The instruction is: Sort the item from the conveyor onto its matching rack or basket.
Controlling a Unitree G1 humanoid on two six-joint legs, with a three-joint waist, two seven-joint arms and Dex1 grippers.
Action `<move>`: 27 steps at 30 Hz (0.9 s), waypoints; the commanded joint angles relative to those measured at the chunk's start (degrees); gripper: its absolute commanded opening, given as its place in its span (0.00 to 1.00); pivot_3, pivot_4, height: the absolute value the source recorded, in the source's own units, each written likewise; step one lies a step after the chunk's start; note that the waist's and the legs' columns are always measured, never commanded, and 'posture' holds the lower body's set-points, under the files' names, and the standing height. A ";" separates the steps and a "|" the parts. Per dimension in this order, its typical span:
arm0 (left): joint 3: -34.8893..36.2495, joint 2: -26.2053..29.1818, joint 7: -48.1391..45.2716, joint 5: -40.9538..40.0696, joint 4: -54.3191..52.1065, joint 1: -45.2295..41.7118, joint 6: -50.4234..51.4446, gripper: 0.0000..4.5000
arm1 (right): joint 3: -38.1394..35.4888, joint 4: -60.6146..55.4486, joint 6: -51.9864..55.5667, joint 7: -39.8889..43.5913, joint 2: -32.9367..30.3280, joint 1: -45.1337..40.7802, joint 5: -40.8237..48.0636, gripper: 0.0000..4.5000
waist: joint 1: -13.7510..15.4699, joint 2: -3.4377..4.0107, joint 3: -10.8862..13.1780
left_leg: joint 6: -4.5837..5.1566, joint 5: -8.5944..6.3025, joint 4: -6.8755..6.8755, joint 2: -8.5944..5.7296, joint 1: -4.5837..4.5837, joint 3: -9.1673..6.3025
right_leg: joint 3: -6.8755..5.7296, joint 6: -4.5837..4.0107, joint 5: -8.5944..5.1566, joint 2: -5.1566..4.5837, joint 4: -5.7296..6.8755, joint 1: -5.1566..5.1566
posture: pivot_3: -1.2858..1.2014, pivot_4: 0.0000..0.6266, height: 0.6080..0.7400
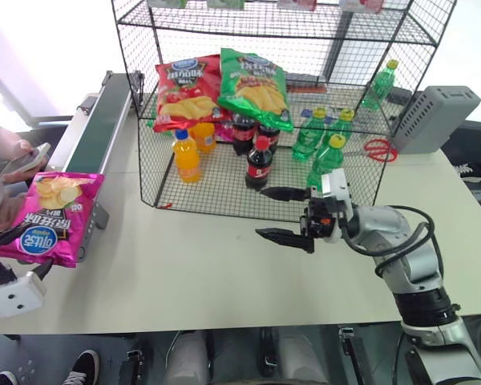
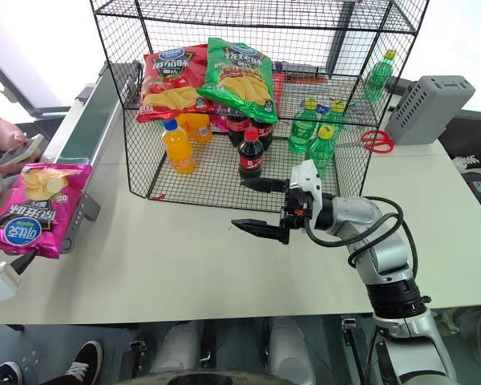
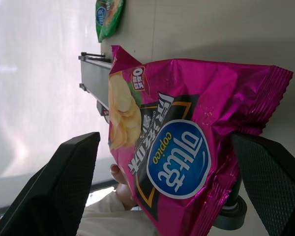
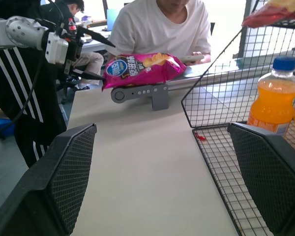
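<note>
The item, a magenta-pink chip bag point(image 1: 52, 215) with a blue round logo, lies on the near end of the conveyor point(image 1: 104, 120), hanging over its edge. My left gripper point(image 1: 20, 255) is open at the bag's near end, one finger above it and one below; in the left wrist view the bag point(image 3: 187, 147) sits between the spread fingers point(image 3: 64, 182). My right gripper point(image 1: 280, 214) is open and empty over the table, just in front of the black wire rack point(image 1: 272, 20). It points left toward the bag point(image 4: 137, 69).
On the rack's middle tier lie a red chip bag point(image 1: 184, 92) and a green one point(image 1: 255, 87). Orange point(image 1: 186, 156), cola point(image 1: 259, 163) and green bottles point(image 1: 321, 136) stand below. A person point(image 1: 4, 168) sits left of the conveyor holding a phone. A grey box point(image 1: 437, 116) stands right of the rack.
</note>
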 commanded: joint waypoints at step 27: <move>-4.13 5.53 9.88 -2.12 23.43 -3.66 -12.74 0.36 | -8.48 0.50 -0.24 0.05 -8.48 -3.98 0.26 1.00 | -0.23 -0.13 -0.14 | 0.28 -0.19 -0.05 0.06 0.02 0.27 | 0.04 -0.04 0.05 -0.01 -0.02 -0.12 | 0.52 0.24 1.00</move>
